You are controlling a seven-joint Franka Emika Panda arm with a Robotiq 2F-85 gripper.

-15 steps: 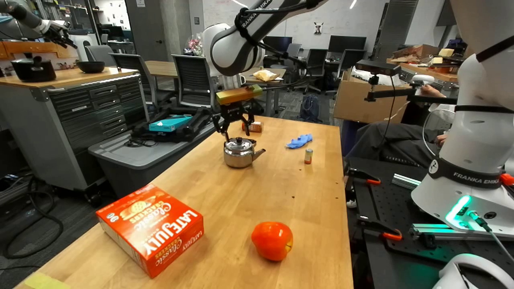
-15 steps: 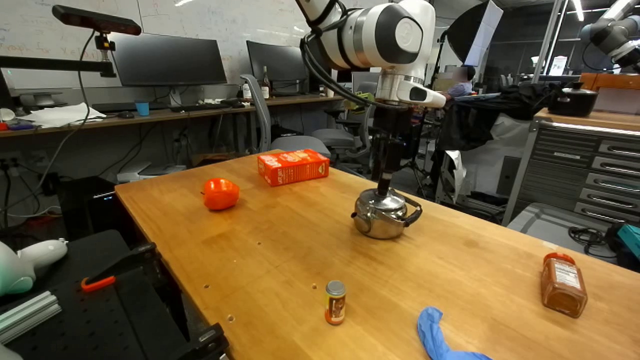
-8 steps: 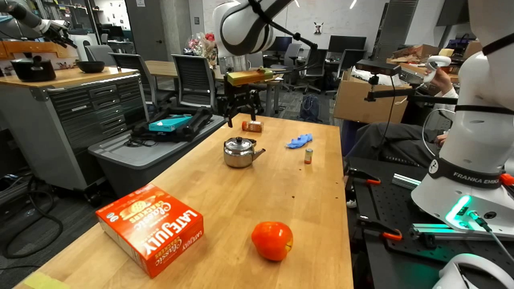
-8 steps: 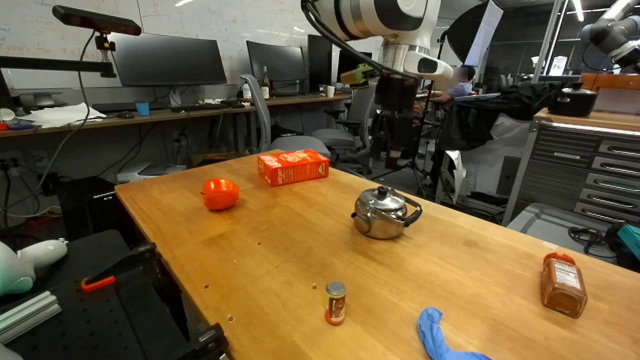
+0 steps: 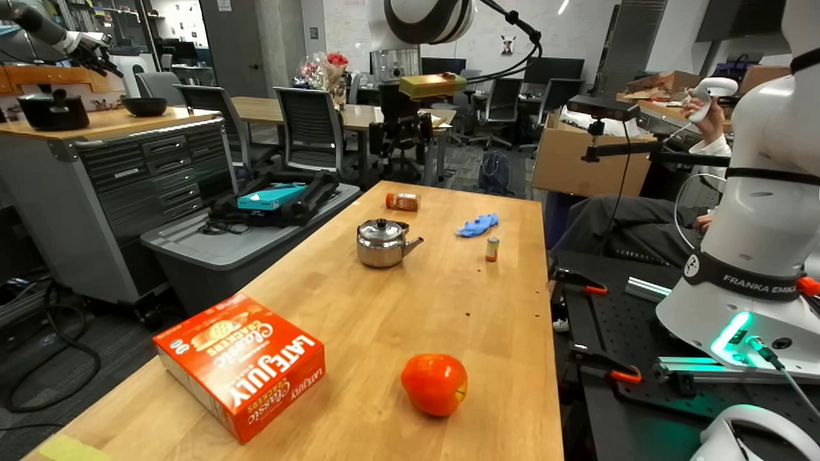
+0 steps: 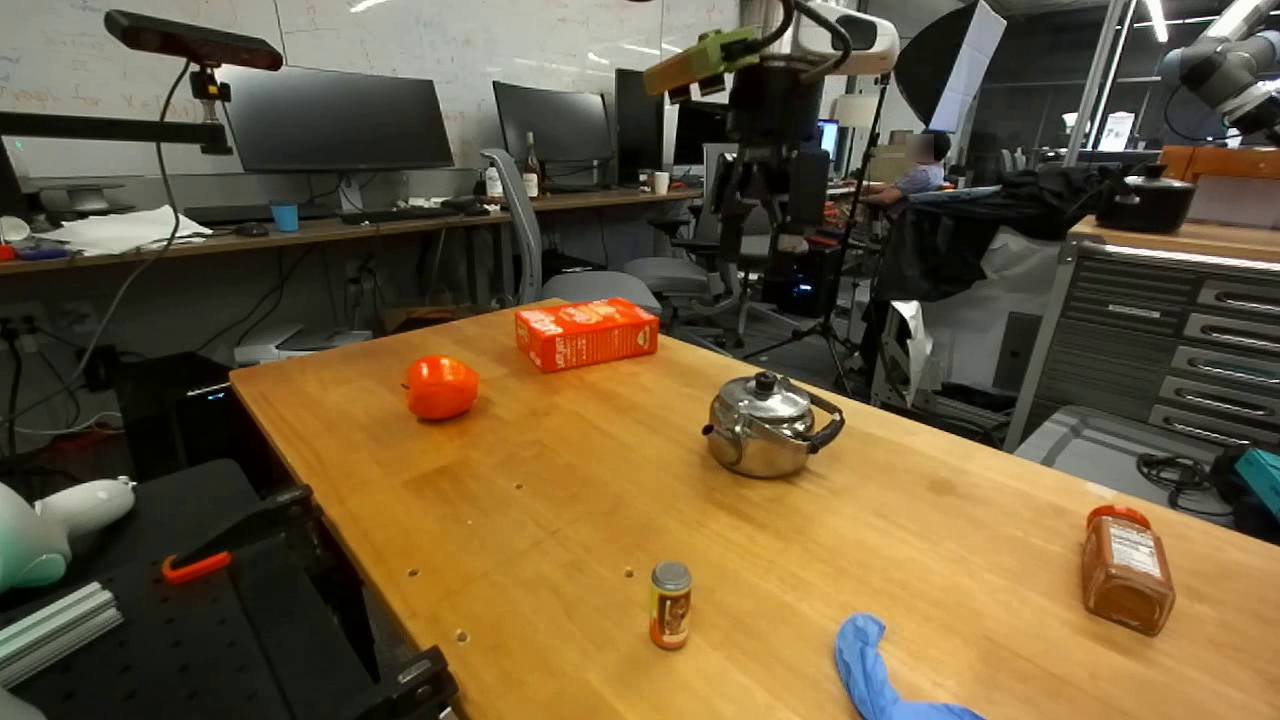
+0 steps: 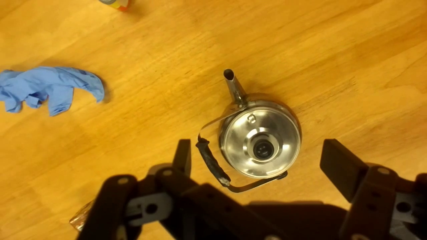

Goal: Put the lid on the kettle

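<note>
The kettle (image 5: 379, 252) is a small shiny silver pot standing upright on the table, also in an exterior view (image 6: 752, 456) and the wrist view (image 7: 236, 91). Its dark-gripped handle hangs to one side. The lid (image 7: 238, 140), silvery with a dark knob, lies level on top of the kettle and covers its opening; it shows in both exterior views (image 5: 384, 232) (image 6: 785, 402). My gripper (image 7: 256, 151) is open and empty, high above the kettle and apart from it, fingers pointing down. It also shows in both exterior views (image 5: 400, 153) (image 6: 762, 250).
An orange cracker box (image 5: 243, 365) and an orange-red ball-like fruit (image 5: 435, 384) are on the table. A small can (image 6: 670, 605), a blue glove (image 6: 885, 680) and a lying spice jar (image 6: 1128, 575) are on the kettle's other side.
The gripper was down at the lid's knob a second ago. It has let go and risen well above the kettle. The lid has stayed on the kettle, and the kettle has not moved.
</note>
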